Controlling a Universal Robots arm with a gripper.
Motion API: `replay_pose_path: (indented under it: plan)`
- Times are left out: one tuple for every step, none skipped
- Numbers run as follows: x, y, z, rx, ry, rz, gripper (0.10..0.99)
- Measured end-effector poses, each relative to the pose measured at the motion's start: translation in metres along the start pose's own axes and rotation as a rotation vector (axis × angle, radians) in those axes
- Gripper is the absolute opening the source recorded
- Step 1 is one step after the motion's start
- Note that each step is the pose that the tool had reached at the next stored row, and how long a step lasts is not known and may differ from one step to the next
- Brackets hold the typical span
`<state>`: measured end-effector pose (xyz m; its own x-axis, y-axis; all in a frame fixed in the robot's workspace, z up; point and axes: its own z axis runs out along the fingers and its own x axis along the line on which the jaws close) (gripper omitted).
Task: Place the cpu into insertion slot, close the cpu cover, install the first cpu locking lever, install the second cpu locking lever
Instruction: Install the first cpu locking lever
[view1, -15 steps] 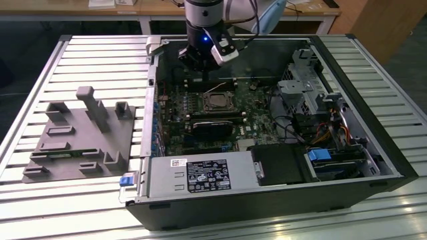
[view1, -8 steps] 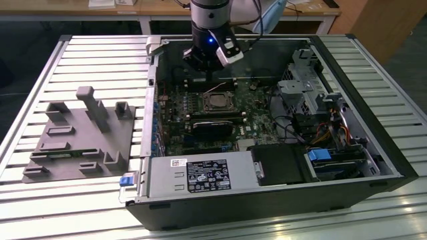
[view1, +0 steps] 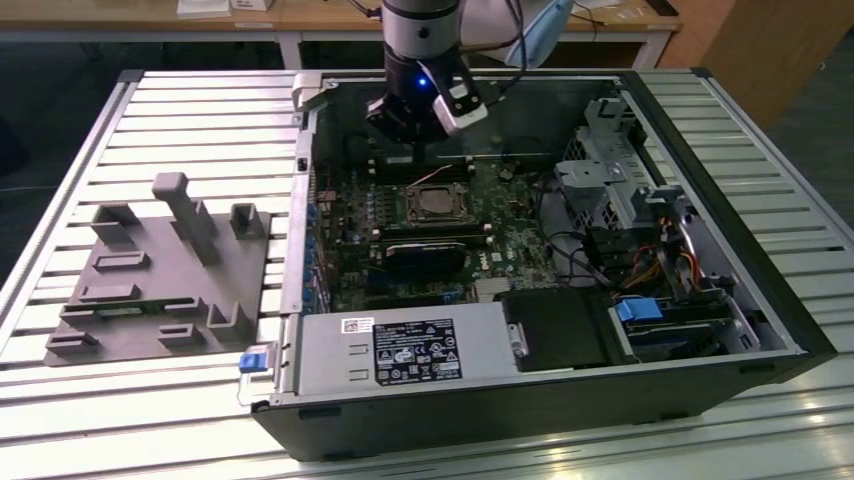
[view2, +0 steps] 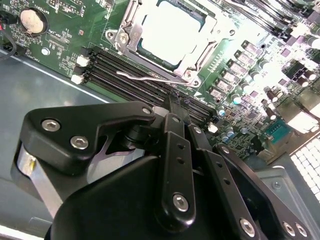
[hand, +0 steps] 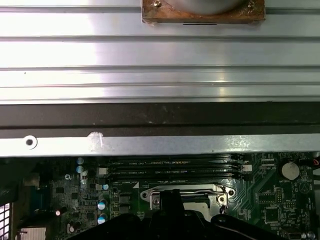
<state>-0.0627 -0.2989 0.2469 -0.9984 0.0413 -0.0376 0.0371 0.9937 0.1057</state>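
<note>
Sitting in its slot (view1: 437, 206) on the green board (view1: 514, 250), the shiny square cpu (view2: 172, 31) lies just past the black claw (view2: 172, 107). The thin silver cover (view2: 197, 52) lies flat around it. The claw's fingers look pressed together, holding nothing, tip by the bent wire lever (view2: 145, 77).

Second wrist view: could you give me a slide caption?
Gripper above the memory slots, beside the cpu under its cover.
</note>
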Motion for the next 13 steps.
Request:
replay_pose_path:
  plan:
    - [-0.0002,0.0,0.0002,0.0,0.0001,0.0,0.106]
    - [-0.0005,-0.0001,0.0005,0.0,0.0003,0.0,0.106]
    - [-0.0009,-0.0001,0.0009,0.0,0.0004,0.0,0.106]
    - [-0.0014,-0.0001,0.0013,0.0,0.0005,0.0,0.106]
    - [-0.0021,-0.0001,0.0018,0.0,0.0009,0.0,0.106]
    - [-0.0054,-0.0001,0.003,0.0,0.0037,0.001,0.106]
    - [-0.0071,0.0001,0.0038,0.0,0.0056,0.001,0.106]
    - [-0.0084,0.0004,0.0047,0.0,0.0072,0.001,0.106]
    - [-0.0093,0.0006,0.0058,0.001,0.008,0.001,0.106]
    - [-0.0095,0.0008,0.0066,0.0,0.0083,0.0,0.106]
    - [-0.0095,0.0008,0.0075,0.0,0.0087,-0.005,0.106]
    - [-0.0096,0.0009,0.0082,0.0,0.0091,-0.009,0.106]
    - [-0.0099,0.0009,0.0089,0.0,0.0095,-0.013,0.106]
